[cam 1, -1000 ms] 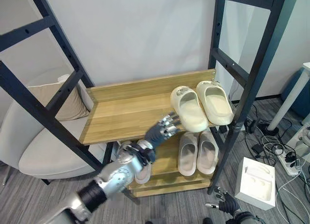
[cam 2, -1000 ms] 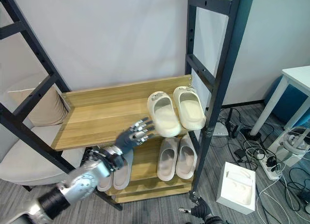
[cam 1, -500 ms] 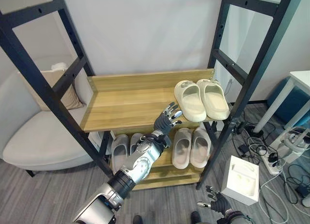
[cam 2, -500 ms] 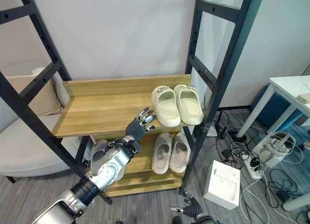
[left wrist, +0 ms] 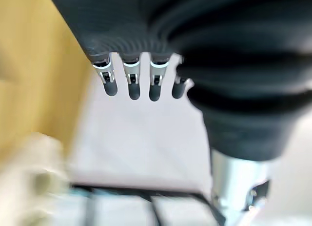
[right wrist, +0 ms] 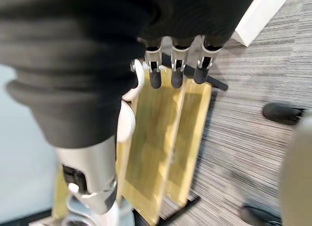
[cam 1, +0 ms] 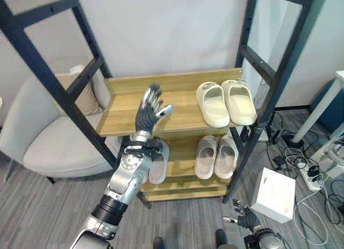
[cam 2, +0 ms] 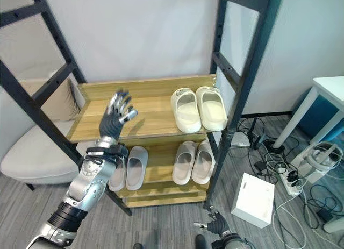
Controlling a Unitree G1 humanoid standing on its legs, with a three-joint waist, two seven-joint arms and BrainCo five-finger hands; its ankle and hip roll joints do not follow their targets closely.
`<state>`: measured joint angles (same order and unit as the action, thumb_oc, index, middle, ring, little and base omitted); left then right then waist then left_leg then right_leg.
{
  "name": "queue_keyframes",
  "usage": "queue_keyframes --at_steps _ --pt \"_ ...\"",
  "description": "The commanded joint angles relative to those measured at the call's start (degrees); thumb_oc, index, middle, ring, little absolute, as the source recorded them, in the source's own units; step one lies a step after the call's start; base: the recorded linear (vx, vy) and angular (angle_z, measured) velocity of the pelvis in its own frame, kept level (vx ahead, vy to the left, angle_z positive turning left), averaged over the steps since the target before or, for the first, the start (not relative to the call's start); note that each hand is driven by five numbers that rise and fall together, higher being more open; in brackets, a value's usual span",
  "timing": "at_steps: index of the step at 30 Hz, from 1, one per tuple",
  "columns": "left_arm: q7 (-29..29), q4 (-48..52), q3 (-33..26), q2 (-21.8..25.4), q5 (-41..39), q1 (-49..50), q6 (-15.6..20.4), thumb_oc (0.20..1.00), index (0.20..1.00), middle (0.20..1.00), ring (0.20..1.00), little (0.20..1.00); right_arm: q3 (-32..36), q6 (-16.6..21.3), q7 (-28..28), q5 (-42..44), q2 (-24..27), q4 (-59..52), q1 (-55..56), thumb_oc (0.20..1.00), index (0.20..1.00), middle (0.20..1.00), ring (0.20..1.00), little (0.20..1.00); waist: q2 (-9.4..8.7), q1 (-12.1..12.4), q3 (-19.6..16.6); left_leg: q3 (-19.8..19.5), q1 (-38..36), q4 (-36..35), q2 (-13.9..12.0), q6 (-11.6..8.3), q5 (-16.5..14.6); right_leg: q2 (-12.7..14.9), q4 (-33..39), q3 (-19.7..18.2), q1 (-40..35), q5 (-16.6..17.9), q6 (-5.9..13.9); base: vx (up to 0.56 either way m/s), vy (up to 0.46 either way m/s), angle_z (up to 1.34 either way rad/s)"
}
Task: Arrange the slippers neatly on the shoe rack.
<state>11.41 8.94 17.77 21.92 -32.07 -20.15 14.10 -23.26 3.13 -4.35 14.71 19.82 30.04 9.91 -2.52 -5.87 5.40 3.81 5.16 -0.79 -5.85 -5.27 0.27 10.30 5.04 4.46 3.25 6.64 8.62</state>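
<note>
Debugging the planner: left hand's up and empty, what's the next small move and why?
Probably lower the left hand toward the grey slippers on the lower shelf: it hangs open above the upper shelf, holding nothing, and the cream pair already sits side by side.

A pale armchair (cam 1: 48, 147) sits at the left, with a beige cushion (cam 1: 88, 101) against its back. Well to the right of the armchair, a white box (cam 1: 274, 194) lies on the grey floor (cam 1: 43, 217). Beyond the box, a white power strip (cam 1: 312, 176) lies among tangled cords, near a white table leg (cam 1: 314, 117).
</note>
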Motion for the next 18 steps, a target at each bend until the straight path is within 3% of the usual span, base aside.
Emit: queue_keyframes --at_steps 1,2,3,5,10,15,17,18 --pt "-12.30 6.41 2.17 4.19 -4.42 -2.76 3.18 1.000 1.000 1.000 1.000 1.000 0.39 3.65 2.32 1.10 -0.35 -1.22 -1.52 1.000 1.000 1.000 1.000 1.000 2.20 0.30 -0.87 0.35 -7.31 -4.21 -2.45 -1.86 1.58 -0.63 -0.37 1.08 -5.48 -3.61 1.48 0.01 0.010 -0.24" --pt "-12.31 6.42 2.17 4.20 -4.42 -2.75 3.18 1.000 1.000 1.000 1.000 1.000 0.39 3.65 2.32 1.10 -0.35 -1.21 -1.52 1.000 1.000 1.000 1.000 1.000 2.19 0.30 -0.87 0.36 -7.31 -4.21 -2.45 -1.86 1.58 -0.63 -0.37 1.07 -5.48 -3.61 1.48 0.01 0.012 -0.19" --pt "-18.33 10.09 7.71 8.93 -5.00 -4.07 1.04 1.000 1.000 1.000 1.000 1.000 0.39 3.68 3.59 1.47 -0.40 -0.41 -1.19 1.000 1.000 1.000 1.000 1.000 2.48 0.42 -1.16 0.35 -7.22 -4.21 -2.42 -1.84 1.48 -0.58 -0.37 1.29 -5.49 -3.58 1.65 0.00 0.000 0.00" --pt "-22.68 9.77 13.32 13.16 -6.73 -4.68 -1.39 1.000 1.000 1.000 1.000 1.000 0.09 3.81 4.36 1.45 -0.52 0.47 -1.03 1.000 1.000 1.000 1.000 1.000 2.63 0.50 -1.17 0.35 -7.25 -4.21 -2.37 -1.81 1.42 -0.55 -0.41 1.35 -5.55 -3.59 1.75 0.00 0.007 0.04" --pt "-28.40 1.94 22.55 20.20 -1.75 -1.91 -4.62 1.000 1.000 1.000 1.000 1.000 -0.75 3.99 5.27 1.56 0.60 1.09 -1.72 1.000 1.000 1.000 1.000 1.000 2.68 0.67 -0.89 0.50 -7.62 -4.21 -2.38 -1.72 1.31 -0.51 -0.56 1.24 -5.54 -3.48 1.96 0.00 0.001 -0.04" --pt "-23.46 -19.63 16.98 13.07 11.58 12.81 -5.31 1.000 1.000 1.000 1.000 1.000 0.87 4.01 5.01 3.02 1.54 -0.48 -2.25 1.000 1.000 1.000 1.000 1.000 2.38 0.89 -0.37 0.44 -8.03 -4.21 -2.54 -1.46 1.25 -0.60 -0.59 0.76 -5.42 -3.80 1.78 0.00 0.010 -0.10" --pt "-22.02 -22.69 15.10 11.37 13.14 14.65 -5.19 1.000 1.000 1.000 1.000 1.000 1.32 3.87 4.78 3.10 1.88 -0.89 -2.13 1.000 1.000 1.000 1.000 1.000 2.54 0.81 -0.37 0.35 -8.06 -4.21 -2.57 -1.44 1.22 -0.60 -0.61 0.83 -5.45 -3.85 1.75 0.00 0.007 -0.02" --pt "-19.02 -29.37 11.21 7.77 15.54 17.87 -5.74 1.000 1.000 1.000 1.000 1.000 2.62 3.68 4.05 3.01 1.95 -1.27 -1.89 1.000 1.000 1.000 1.000 1.000 2.38 1.00 -0.32 0.28 -8.04 -4.21 -2.53 -1.34 1.28 -0.61 -0.63 0.75 -5.41 -3.86 1.62 0.00 0.000 0.00"
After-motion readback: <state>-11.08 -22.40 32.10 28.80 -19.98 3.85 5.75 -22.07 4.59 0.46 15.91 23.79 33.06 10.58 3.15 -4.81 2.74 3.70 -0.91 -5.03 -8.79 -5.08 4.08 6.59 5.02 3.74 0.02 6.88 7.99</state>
